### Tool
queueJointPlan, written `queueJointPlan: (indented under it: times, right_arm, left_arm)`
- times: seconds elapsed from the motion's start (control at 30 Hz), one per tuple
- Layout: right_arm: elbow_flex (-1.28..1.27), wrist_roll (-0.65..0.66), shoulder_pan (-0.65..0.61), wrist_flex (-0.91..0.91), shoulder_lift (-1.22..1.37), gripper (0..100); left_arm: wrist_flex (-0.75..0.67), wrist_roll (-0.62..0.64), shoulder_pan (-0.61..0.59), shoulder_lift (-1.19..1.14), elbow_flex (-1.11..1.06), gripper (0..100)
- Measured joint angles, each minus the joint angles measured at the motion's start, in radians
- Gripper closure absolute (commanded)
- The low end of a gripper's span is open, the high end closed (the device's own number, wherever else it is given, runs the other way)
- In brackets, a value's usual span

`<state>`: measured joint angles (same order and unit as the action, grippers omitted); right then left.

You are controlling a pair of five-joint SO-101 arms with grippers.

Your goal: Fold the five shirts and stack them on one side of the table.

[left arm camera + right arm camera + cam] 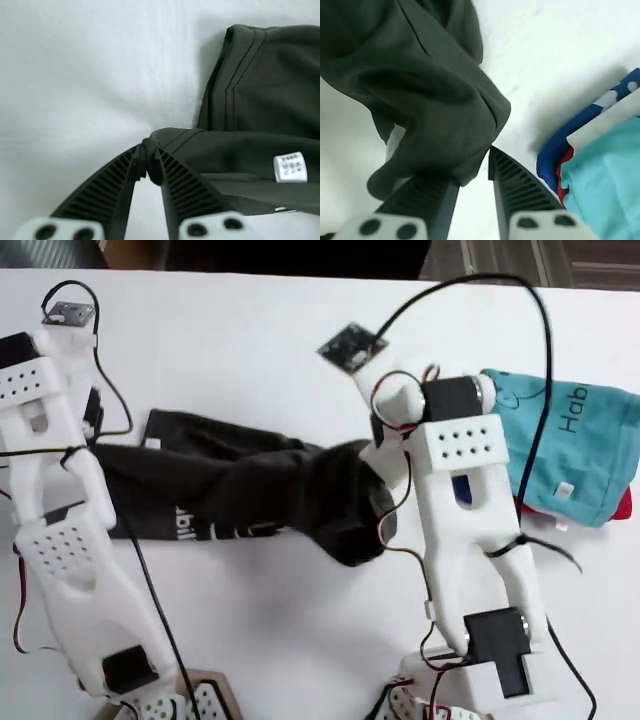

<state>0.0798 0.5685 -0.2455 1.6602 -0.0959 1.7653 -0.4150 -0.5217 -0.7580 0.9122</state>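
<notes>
Left gripper [148, 154] first: it sat at the left end of the black shirt [240, 490], fingers squeezed right together on a corner of the hem, so it had a proper pinch on the fabric. A small white label [290, 166] was sewn onto the shirt just beside that pinched corner. The shirt itself lay stretched out longways across the middle of the white table [250, 330], rumpled rather than flat, with its right end bunched up into a thick lump. Right gripper [477, 160] was at that bunched right end, fingers nearly closed around a fat wad of the cloth, which spilled over one finger and hid its tip; a thin strip of table showed through lower down between the two fingers. Off to the right of the black shirt, well apart from it, there was a stack of folded shirts: a teal shirt [570, 450] on top, a red one [622, 505] peeking out underneath, and a blue one [550, 165] with white spots at the bottom edge.
</notes>
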Motion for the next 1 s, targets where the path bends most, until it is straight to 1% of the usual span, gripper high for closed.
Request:
queueJointPlan:
  times: [0.07,0.13,0.33,0.5,0.67,0.83,0.93,1.0]
  right_arm:
    - [0.002,-0.026,-0.006,0.003,0.000,93.3]
    - [-0.021,-0.038,-0.048,0.009,0.000,93.3]
    - [-0.190,-0.044,-0.256,-0.018,0.000,93.3]
    - [-0.229,-0.063,-0.390,-0.074,0.000,93.2]
    - [-0.273,-0.101,-0.445,-0.187,0.000,93.2]
    - [-0.414,-0.101,-0.542,-0.293,0.000,93.2]
    - [-0.534,-0.101,-0.612,-0.316,0.000,93.2]
    - [-0.585,-0.069,-0.649,-0.318,0.000,93.2]
  left_arm:
    - [0.000,0.000,0.000,-0.002,0.000,97]
    - [0.000,0.000,0.000,-0.002,0.000,97]
    - [0.000,0.000,0.000,-0.002,0.000,97]
    - [0.000,0.000,0.000,-0.002,0.000,97]
    - [-0.026,0.000,0.000,-0.002,-0.060,97]
    - [-0.092,0.000,-0.002,-0.002,-0.160,97]
    - [-0.104,0.000,-0.002,-0.002,-0.169,97]
    - [-0.106,0.000,-0.002,-0.002,-0.169,97]
